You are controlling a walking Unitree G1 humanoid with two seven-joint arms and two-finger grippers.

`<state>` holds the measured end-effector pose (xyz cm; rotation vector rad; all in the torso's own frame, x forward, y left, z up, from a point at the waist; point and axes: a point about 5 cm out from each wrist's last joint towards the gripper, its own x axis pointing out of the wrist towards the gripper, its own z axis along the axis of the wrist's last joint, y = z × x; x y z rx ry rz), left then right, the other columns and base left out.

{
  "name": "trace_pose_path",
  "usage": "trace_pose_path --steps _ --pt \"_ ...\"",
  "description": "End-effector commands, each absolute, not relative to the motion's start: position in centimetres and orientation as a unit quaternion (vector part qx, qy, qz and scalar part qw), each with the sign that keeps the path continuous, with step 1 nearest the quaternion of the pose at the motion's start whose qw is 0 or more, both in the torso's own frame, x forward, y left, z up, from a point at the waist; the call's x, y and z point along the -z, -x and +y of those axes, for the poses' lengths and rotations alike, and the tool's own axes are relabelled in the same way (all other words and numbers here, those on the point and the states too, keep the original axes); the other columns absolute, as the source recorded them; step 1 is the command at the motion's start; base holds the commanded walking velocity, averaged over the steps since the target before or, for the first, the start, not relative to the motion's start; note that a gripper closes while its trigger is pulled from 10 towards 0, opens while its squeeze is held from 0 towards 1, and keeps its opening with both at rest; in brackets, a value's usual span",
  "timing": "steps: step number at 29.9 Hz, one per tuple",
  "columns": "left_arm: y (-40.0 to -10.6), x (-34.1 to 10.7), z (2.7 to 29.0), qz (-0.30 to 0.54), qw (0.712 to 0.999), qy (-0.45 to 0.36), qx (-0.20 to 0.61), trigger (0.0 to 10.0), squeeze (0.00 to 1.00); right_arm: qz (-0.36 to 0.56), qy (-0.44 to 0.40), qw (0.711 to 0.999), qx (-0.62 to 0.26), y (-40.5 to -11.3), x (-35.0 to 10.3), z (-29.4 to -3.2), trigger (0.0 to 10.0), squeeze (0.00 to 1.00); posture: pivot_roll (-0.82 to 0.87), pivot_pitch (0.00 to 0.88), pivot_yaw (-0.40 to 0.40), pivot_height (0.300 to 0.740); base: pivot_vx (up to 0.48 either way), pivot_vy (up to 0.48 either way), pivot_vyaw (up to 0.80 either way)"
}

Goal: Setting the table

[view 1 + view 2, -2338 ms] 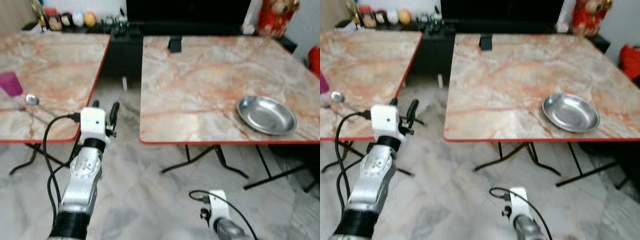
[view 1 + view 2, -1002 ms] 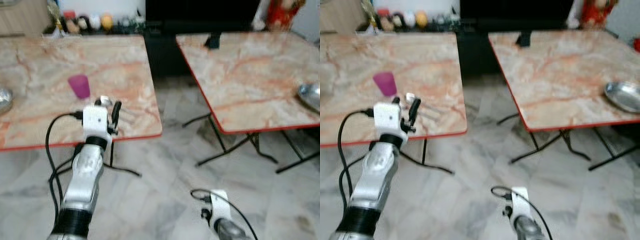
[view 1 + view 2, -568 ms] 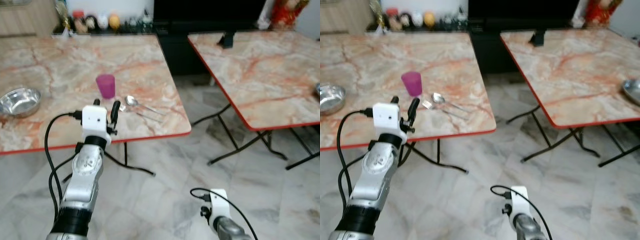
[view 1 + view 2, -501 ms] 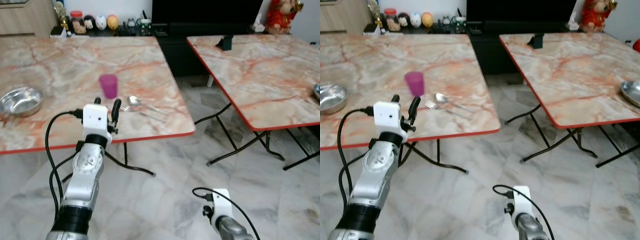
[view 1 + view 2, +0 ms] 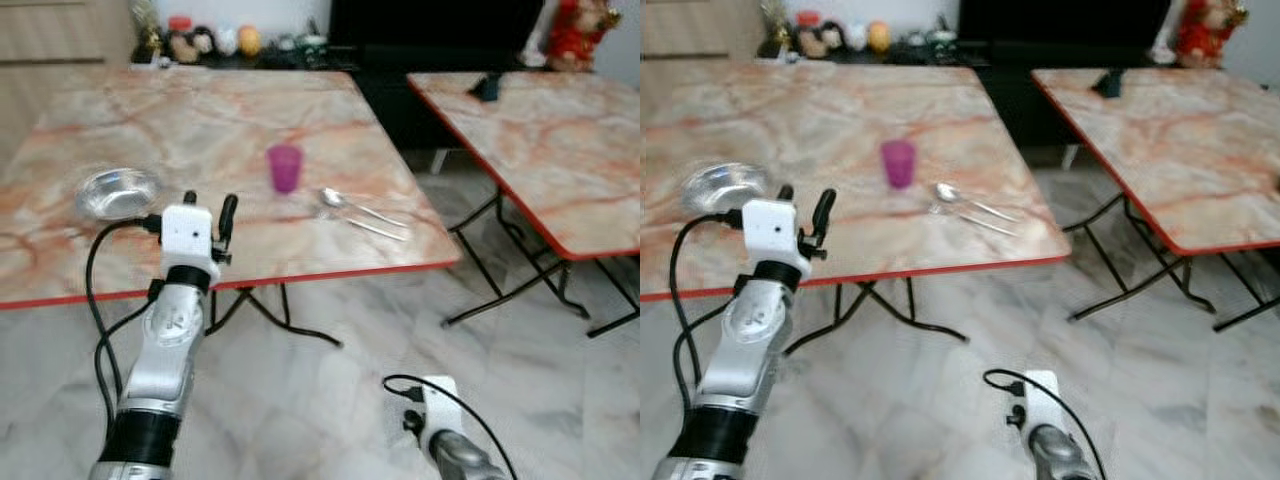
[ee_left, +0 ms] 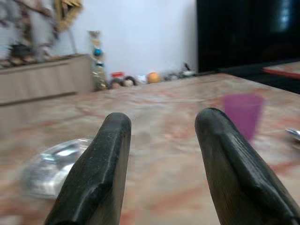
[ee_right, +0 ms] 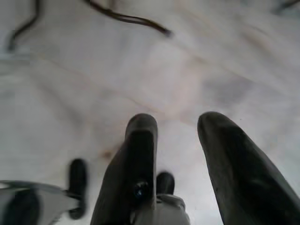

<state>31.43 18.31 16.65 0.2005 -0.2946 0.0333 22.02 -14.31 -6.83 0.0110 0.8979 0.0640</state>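
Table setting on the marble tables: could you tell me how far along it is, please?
A metal plate is set on the other table so far. The left gripper is raised, open and empty, before the near table. The bowl, purple cup and spoon lie there ungrasped. The right gripper hangs over the floor.

Back wall has a big black TV [image 5: 430, 20] on a low dark cabinet [image 5: 400, 95], with a row of little figurines and jars [image 5: 205, 40] lined up to its left. There's a red plush toy [image 5: 572, 28] off in the far right corner. Floor is pale grey marble tile [image 5: 330, 400], and a wooden sideboard [image 6: 44, 82] runs along the white wall.
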Motion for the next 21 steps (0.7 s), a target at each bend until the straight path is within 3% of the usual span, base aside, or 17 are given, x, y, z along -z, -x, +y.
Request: trace_pose_path --steps 1,21 --pt "-31.61 -17.03 16.92 -0.158 0.983 -0.095 0.003 10.0 0.0 0.436 0.008 0.9 -0.017 -21.87 6.87 -15.83 10.0 0.0 0.06 0.0 -0.08 0.74 0.0 0.379 0.0" --pt "-31.63 -17.1 17.14 -0.158 0.983 -0.097 -0.003 10.0 0.0 0.437 0.008 0.899 -0.017 -21.9 6.85 -15.96 10.0 0.0 0.05 0.0 -0.082 0.74 0.0 0.381 0.0"
